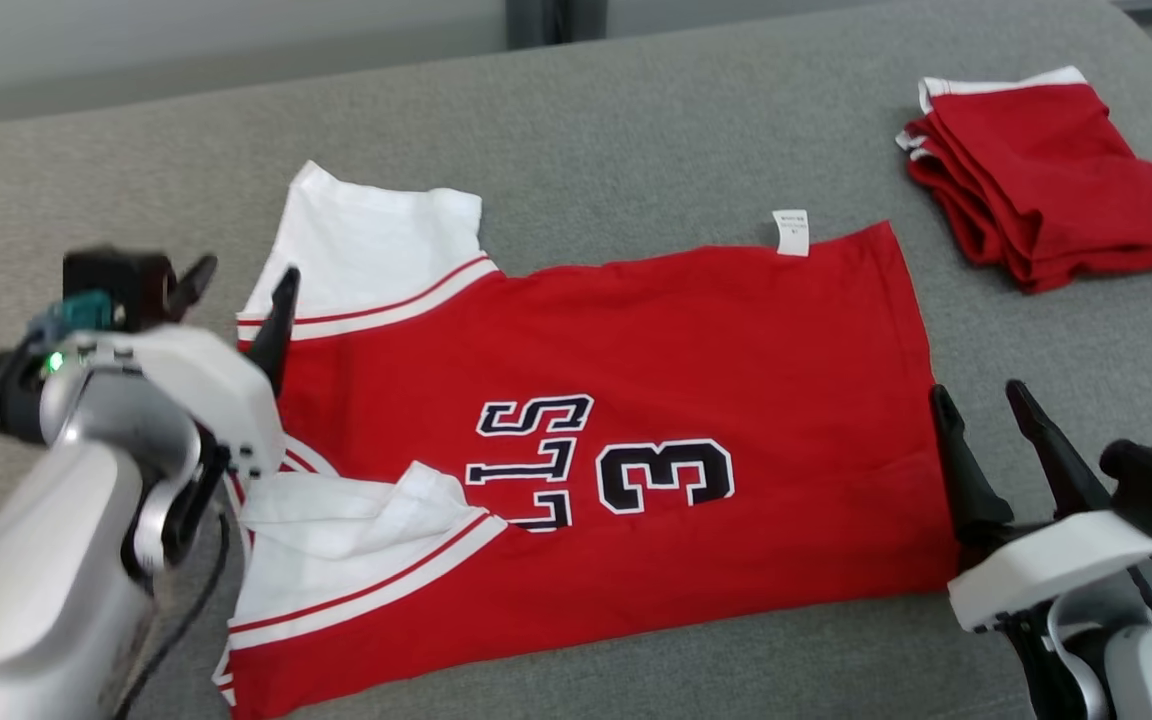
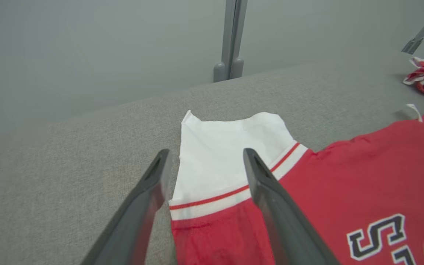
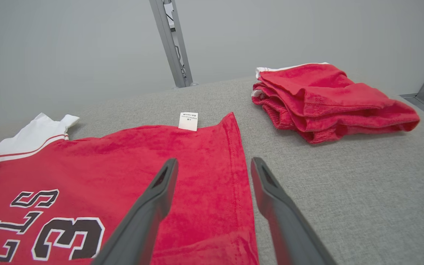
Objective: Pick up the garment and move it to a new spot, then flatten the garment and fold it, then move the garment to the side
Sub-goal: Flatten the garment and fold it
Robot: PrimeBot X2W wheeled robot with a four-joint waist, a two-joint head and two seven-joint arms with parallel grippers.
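Nearest to us, lower left in the head view, the left arm's pale forearm [image 1: 46, 540] covers the neck end of the garment [image 1: 636, 350], so we cannot make out the collar. Left pincer [image 1: 246, 270]: wide, holding nothing. In its wrist view one finger is over bare surface [image 1: 636, 130] and the other over the striped band, with the edge of the far white sleeve [image 1: 366, 250] between them; contact with the cloth cannot be judged. Right pincer [image 1: 976, 390]: wide, holding nothing, at the hem. In its wrist view the hem edge runs between its fingers, with red cloth under one and grey under the other. The garment, a red jersey, lies spread face up across the middle of the surface, neck end toward the left arm, hem toward the right. Near white sleeve [image 1: 356, 520]: crumpled, folded onto the chest, hiding part of the black lettering beside the "3". The corner of the garment nearest us on the left is cut off by the bottom edge of the head view. White label [image 1: 791, 232]: sticks out past the far side seam, print too small to read. Folded red pile [image 1: 1046, 170]: far right, well apart from the hem, with a bare grey strip between. Open room: a broad band beyond the far seam up to the surface's far edge, and bare grey to the left of the far sleeve.
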